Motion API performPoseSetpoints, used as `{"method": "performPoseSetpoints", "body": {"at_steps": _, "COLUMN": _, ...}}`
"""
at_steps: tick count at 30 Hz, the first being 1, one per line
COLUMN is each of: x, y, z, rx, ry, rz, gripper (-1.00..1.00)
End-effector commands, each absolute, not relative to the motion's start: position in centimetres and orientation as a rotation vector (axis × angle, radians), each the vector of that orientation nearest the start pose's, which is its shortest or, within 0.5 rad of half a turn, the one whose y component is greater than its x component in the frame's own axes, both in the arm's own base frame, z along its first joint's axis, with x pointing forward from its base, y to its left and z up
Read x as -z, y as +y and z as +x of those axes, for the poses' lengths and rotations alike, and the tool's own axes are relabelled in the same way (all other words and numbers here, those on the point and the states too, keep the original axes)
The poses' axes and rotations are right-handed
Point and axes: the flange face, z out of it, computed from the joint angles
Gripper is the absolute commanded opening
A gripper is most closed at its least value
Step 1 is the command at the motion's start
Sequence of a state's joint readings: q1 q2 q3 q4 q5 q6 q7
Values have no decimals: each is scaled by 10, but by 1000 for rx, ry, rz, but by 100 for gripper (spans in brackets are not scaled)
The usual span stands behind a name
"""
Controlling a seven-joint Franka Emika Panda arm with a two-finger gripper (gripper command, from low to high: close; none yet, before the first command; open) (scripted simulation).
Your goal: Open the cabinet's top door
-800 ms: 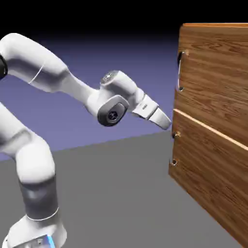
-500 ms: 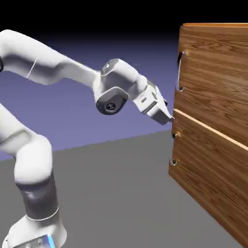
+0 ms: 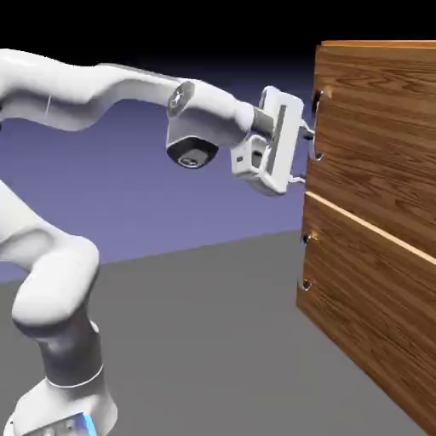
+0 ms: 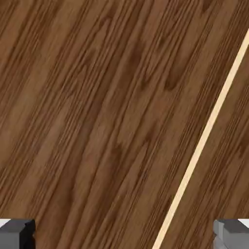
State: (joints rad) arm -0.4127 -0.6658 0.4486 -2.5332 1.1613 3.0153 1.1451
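The cabinet of brown wood stands at the exterior view's right. Its top door carries a vertical silver loop handle at its left edge. My gripper is open and level with that handle, its fingers pointing at the door's face just left of it. One fingertip is beside the handle's middle; whether it touches, I cannot tell. In the hand view, wood grain fills the picture, with the pale seam between the doors running slantwise. Both grey fingertips show at the bottom corners with nothing between them. The handle is hidden there.
The lower door has its own small handle at its left edge, below my hand. The grey floor stretches from the arm's base to the cabinet's foot.
My hand has risen from the seam between the doors up to the top handle, and the wrist has turned so the fingers face the door.
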Motion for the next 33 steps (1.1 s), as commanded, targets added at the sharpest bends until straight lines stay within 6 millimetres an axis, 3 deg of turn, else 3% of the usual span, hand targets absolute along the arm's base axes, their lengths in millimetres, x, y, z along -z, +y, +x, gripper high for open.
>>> {"method": "performPoseSetpoints", "body": {"at_steps": 1, "x": -585, "y": -20, "z": 394, "rx": 694, "ry": 1791, "rz": -972, "gripper": 0}}
{"method": "performPoseSetpoints", "body": {"at_steps": 17, "x": -602, "y": 21, "z": 402, "rx": 232, "ry": 1763, "rz": -214, "gripper": 0}}
{"method": "performPoseSetpoints", "body": {"at_steps": 33, "x": -576, "y": 91, "z": 437, "rx": -335, "ry": 1574, "rz": 404, "gripper": 0}}
